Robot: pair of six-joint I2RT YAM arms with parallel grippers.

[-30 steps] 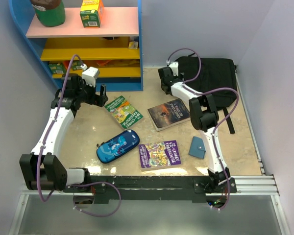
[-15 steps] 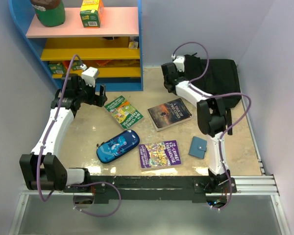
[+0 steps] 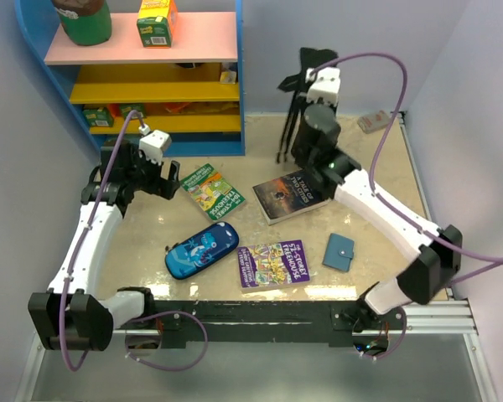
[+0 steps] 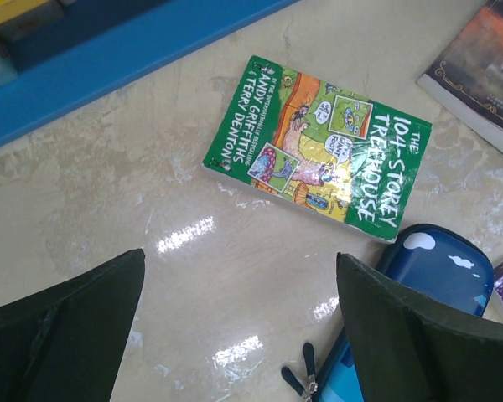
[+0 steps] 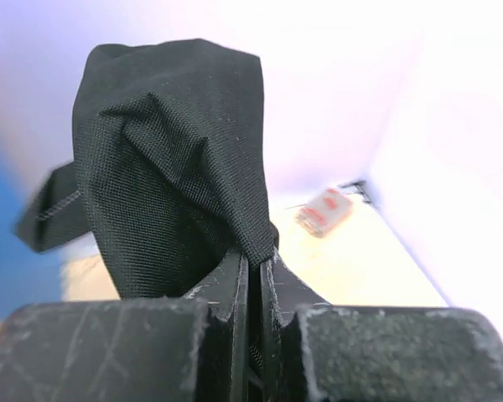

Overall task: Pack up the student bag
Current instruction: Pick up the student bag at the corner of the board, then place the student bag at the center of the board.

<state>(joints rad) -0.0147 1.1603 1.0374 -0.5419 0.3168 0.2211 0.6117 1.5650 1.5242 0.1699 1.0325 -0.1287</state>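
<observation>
My right gripper is pinched tight on a fold of the large black soft fabric backpack, the two fingers pressed together with only cloth between them. The bag hangs bunched from that grip, up in the air over the far part of the pale marbled tabletop, just right of the blue shelf unit with pink and yellow boards. From overhead the wrist hides most of it; its black straps dangle toward the table, though I cannot tell whether their ends touch the surface. A small pinkish-grey flat object lies on the table near the far right corner. My left gripper hovers with its fingers spread wide and nothing between them, well above bare table just beside the green paperback titled "104-Storey Treehouse", which lies flat, cover up. Near it lies the blue zipped pencil case with a cartoon print. Farther right lie a dark paperback with a glowing cover picture, a purple paperback and a small teal wallet — all flat on the table, none touching another.
</observation>
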